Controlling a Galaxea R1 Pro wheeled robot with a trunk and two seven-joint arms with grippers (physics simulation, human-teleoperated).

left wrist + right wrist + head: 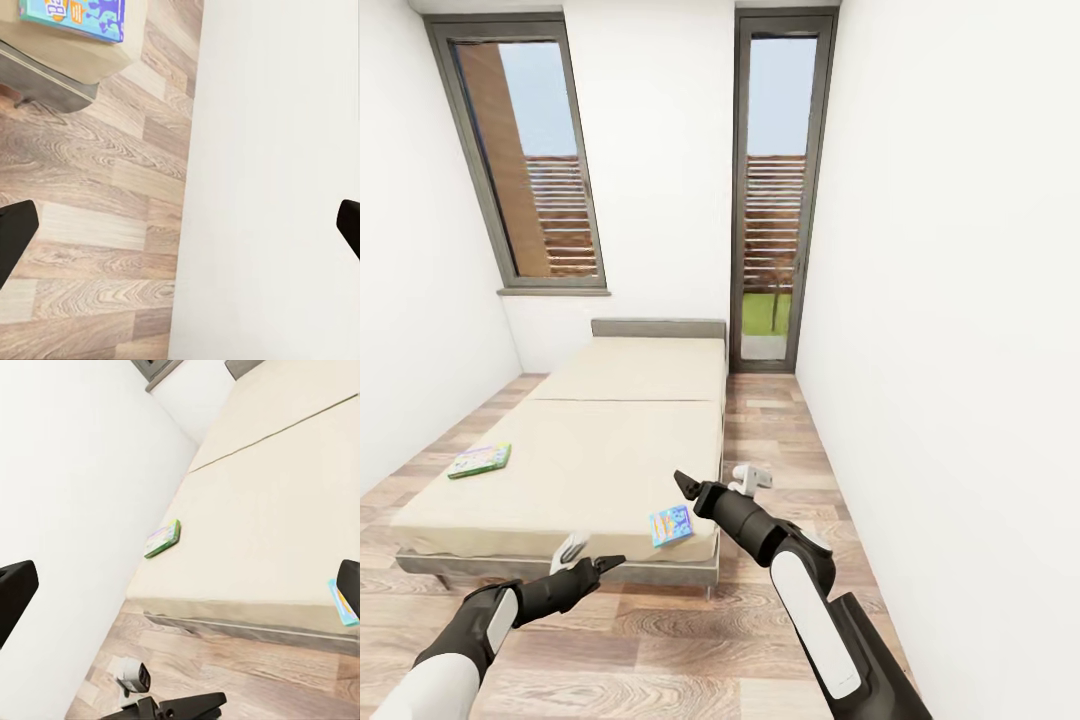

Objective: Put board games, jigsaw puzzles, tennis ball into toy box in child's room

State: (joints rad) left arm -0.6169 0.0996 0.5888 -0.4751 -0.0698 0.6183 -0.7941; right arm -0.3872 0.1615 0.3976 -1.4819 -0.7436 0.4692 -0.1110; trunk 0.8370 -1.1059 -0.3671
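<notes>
The bed (610, 450) with a beige mattress fills the middle of the child's room. Two of the board games lie on it: a green-edged one (480, 460) near its left side and a small blue one (671, 524) at its near right corner. My right gripper (683, 484) hovers open just above the blue game, empty. My left gripper (603, 565) stands open in front of the bed's foot, also empty. The right wrist view shows the green-edged game (163, 538) and an edge of the blue game (341, 604). The left wrist view catches the blue game (75, 15) on the bed corner.
White walls close in on both sides. A tall window (525, 160) is at the back left and a glass door (775, 190) at the back right. A strip of wood-plank floor (770, 430) runs between the bed and the right wall.
</notes>
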